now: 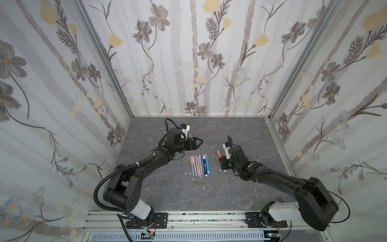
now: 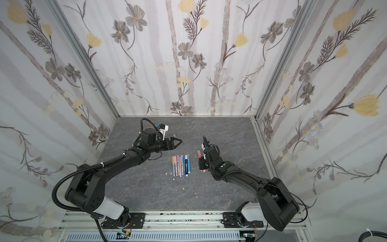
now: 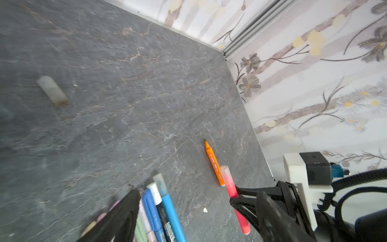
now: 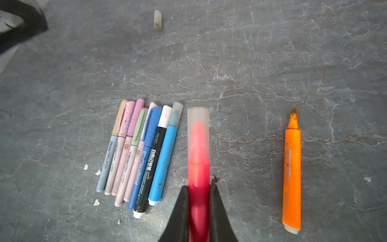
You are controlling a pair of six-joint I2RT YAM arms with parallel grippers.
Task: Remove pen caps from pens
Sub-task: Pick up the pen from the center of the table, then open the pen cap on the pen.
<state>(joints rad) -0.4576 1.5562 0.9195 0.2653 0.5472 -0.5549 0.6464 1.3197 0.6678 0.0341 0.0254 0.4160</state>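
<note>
The right claw (image 4: 199, 186) is clamped on the barrel of the red marker pen (image 4: 198, 167), holding it over the middle of the grey stone-look tabletop (image 4: 240, 62). The pen's long axis points toward the far edge, frosted clear cap (image 4: 198, 119) leading. The left claw (image 1: 198, 141), spread wide and empty, hangs across the row of capped pastel pens (image 4: 138, 150) from that cap. It looks best placed to pull the cap.

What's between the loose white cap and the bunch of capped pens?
Nothing. The right wrist view shows only bare grey tabletop between the loose white cap and the bunch of capped pens.
</note>
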